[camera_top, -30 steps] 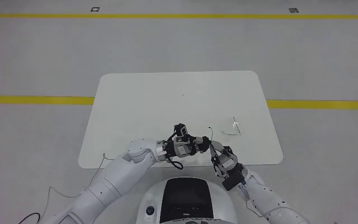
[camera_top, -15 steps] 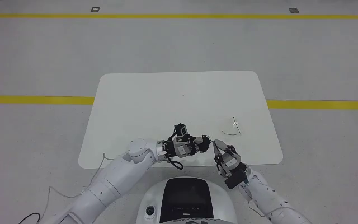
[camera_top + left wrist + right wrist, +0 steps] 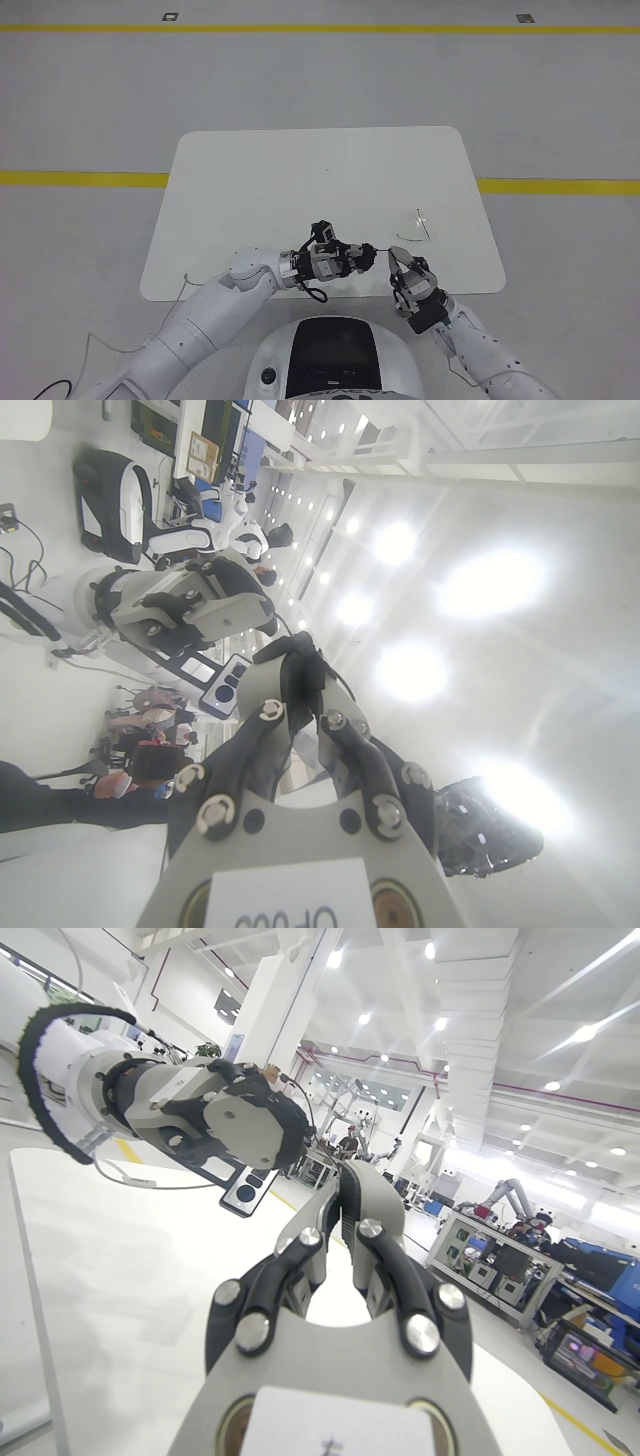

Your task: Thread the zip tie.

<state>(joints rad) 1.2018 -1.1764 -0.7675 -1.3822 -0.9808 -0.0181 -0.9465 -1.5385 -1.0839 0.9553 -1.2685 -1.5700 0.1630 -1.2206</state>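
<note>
**Both grippers clamping the black zip tie above the table's near edge**

The left gripper (image 3: 366,256) is squeezing its fingers tight on the thicker end of the black zip tie (image 3: 376,247). The right gripper (image 3: 396,260) is pressing its fingers together on the thin tail. The strap is running as a fine line between the two sets of fingertips, which are facing each other just apart. Both are hanging over the near edge of the white table (image 3: 300,180). Farther out, to the right, two black zip ties are lying on the tabletop, well apart from both grippers. Beyond the table, a yellow floor line (image 3: 80,179) is crossing the grey floor.
</note>
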